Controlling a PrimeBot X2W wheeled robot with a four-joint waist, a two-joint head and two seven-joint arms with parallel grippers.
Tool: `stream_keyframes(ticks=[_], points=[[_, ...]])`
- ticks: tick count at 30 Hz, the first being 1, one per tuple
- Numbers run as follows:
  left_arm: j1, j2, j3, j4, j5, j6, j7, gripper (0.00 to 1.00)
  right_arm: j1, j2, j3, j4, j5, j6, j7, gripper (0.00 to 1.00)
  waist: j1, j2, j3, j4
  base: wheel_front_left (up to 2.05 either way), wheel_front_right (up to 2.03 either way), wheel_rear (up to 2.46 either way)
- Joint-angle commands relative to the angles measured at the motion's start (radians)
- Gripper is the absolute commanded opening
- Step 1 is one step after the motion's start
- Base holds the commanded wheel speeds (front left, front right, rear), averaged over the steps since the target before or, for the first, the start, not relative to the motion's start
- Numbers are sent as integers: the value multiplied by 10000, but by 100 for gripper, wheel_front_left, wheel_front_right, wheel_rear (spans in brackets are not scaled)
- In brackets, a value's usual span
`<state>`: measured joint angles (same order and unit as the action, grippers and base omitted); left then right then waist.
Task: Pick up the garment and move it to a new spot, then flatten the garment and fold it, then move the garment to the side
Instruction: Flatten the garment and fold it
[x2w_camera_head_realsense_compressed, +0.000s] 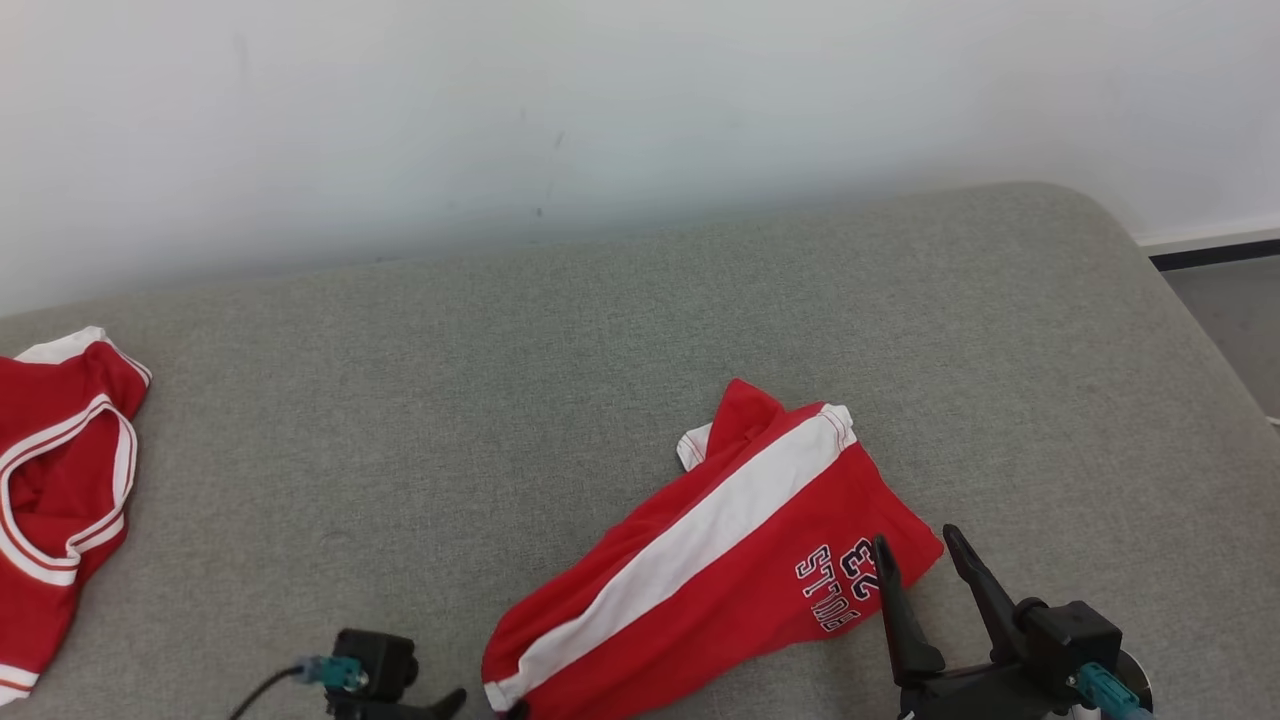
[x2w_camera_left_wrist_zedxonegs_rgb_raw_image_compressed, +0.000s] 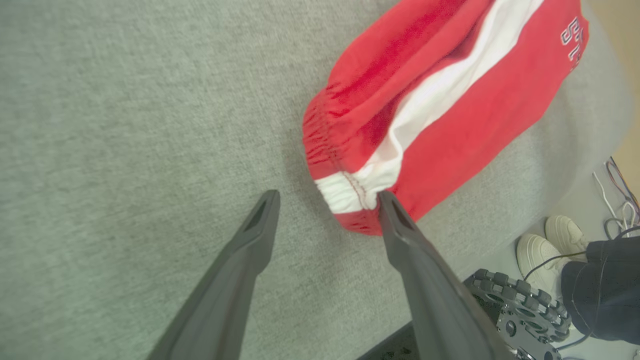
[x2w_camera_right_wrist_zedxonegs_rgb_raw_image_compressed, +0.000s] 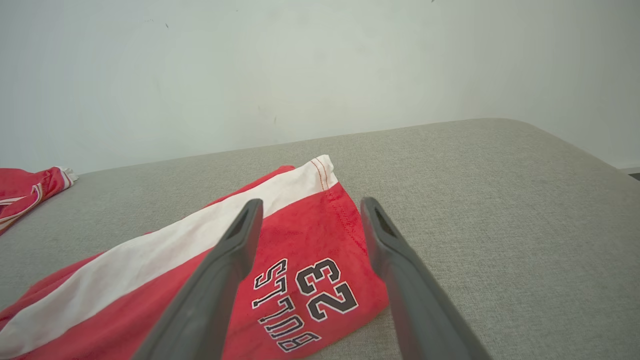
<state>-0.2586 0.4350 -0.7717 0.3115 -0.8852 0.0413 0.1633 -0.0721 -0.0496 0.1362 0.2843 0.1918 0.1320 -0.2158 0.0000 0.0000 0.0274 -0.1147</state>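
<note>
Fingers (x2w_camera_left_wrist_zedxonegs_rgb_raw_image_compressed: 410, 240) of the left gripper (x2w_camera_left_wrist_zedxonegs_rgb_raw_image_compressed: 327, 200) stand spread and empty, 1 tip at the elastic waistband of the soft red shorts with a white stripe (x2w_camera_head_realsense_compressed: 720, 560). The shorts lie lower centre of the head view on the grey upholstered bed (x2w_camera_head_realsense_compressed: 500, 350). The right gripper (x2w_camera_head_realsense_compressed: 915, 542) hangs spread over the "23" hem. Light, limp cloth: pinch waistband and hem corners. The underside leg is hidden, and the red jersey (x2w_camera_head_realsense_compressed: 60, 480) is cropped at far left.
</note>
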Motion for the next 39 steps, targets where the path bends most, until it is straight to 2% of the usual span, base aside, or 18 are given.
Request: stream_keyframes(ticks=[1,2,3,4,8,11,15,20,28,29,30,31,37,39], points=[[131,167,137,-313,-158,190,96,100,111,-13,-17,2,13,-25,-40,100,0,0,-32,36,0,0,0],[183,333,246,-565,-202,367,227,100,112,-11,2,-2,30,-25,-39,100,0,0,-45,49,0,0,0],[308,602,375,-1171,-302,757,570,100,113,-13,34,-8,65,-25,-34,100,0,0,-74,61,0,0,0],[308,602,375,-1171,-302,757,570,100,113,-13,34,-8,65,-25,-34,100,0,0,-74,61,0,0,0],[186,1027,730,-2223,-112,1523,655,100,95,-13,82,-16,88,-25,-37,100,0,0,-67,74,0,0,0],[-85,1067,781,-2644,-33,1726,823,100,47,-11,127,-7,66,-25,-12,100,0,0,-43,50,0,0,0],[-711,939,518,-2196,57,1359,1223,100,-35,-10,166,-24,-8,-25,18,100,0,0,39,20,0,0,0],[-1465,573,114,-844,7,794,1852,100,-131,-13,337,-53,-1,-25,83,100,0,0,133,-225,0,0,0],[-1841,-106,-3,583,-443,211,2018,100,-88,-11,258,-65,-33,-25,41,100,0,0,293,-473,0,0,0],[-1909,-145,-41,729,-451,128,2057,43,-87,-11,250,-77,-38,-25,43,100,0,0,313,-482,0,0,0],[-1971,-211,-62,846,-444,88,2038,19,-95,-13,232,-85,-45,-25,45,100,0,0,333,-484,0,0,0],[-2033,-287,-64,965,-433,30,1965,0,-108,-13,219,-92,-55,-25,46,100,0,0,349,-482,0,0,0],[-2396,-635,19,1716,-95,108,1227,0,-238,-13,199,-161,-21,-25,49,100,0,0,480,-446,0,0,0],[-2630,-695,181,1937,38,271,787,0,-246,-12,189,-155,8,-25,29,100,0,0,532,-427,0,0,0]])
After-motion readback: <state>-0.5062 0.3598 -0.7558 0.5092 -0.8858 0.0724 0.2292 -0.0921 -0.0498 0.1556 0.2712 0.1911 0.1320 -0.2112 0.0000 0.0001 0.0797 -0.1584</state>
